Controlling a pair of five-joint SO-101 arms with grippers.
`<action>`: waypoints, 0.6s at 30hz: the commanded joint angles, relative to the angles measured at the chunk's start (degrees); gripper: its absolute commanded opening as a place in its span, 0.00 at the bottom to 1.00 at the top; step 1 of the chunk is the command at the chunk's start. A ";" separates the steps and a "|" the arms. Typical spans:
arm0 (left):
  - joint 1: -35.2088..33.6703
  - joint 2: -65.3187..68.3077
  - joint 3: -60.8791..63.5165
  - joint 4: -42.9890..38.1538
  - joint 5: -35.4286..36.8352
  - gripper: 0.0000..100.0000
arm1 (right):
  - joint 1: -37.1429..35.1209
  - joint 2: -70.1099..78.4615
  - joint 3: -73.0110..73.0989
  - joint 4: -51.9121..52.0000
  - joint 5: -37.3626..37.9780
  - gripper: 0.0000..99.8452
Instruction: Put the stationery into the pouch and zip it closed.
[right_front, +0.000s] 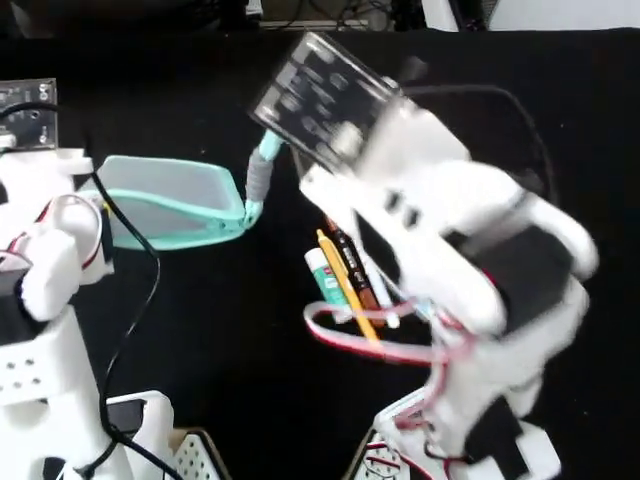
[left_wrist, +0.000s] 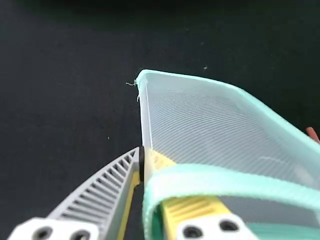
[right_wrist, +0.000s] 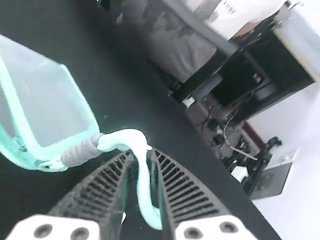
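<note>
A mint-green mesh pouch (right_front: 165, 200) is held up above the black table, mouth open. My left gripper (left_wrist: 142, 161) is shut on the pouch's rim (left_wrist: 146, 125), with the wall pinched between the grey ribbed finger (left_wrist: 107, 187) and the yellow pad (left_wrist: 165, 162). At the pouch's other end, my right gripper (right_wrist: 142, 167) is shut on the mint strap (right_wrist: 125, 139), just past its grey wrapped part (right_front: 259, 178). The stationery lies apart from the pouch, under the right arm: a yellow pencil (right_front: 345, 285), a dark pen (right_front: 352, 262) and a glue stick (right_front: 322, 275).
A pink cable loop (right_front: 350, 345) hangs from the right arm over the stationery. A black cable (right_front: 135, 300) runs down beside the left arm. A small circuit board (right_front: 28, 110) sits at the far left. Bare black table (right_front: 230, 350) lies between the arms.
</note>
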 joint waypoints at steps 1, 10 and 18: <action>-0.04 0.26 -2.86 2.11 -0.18 0.03 | 0.44 -4.44 2.51 1.93 -1.41 0.01; 4.00 11.60 4.70 1.58 -0.18 0.03 | 0.53 -12.62 28.35 -4.04 -6.68 0.06; 3.82 14.07 4.79 -0.35 -0.26 0.03 | 0.62 -23.69 42.07 -5.80 -3.34 0.36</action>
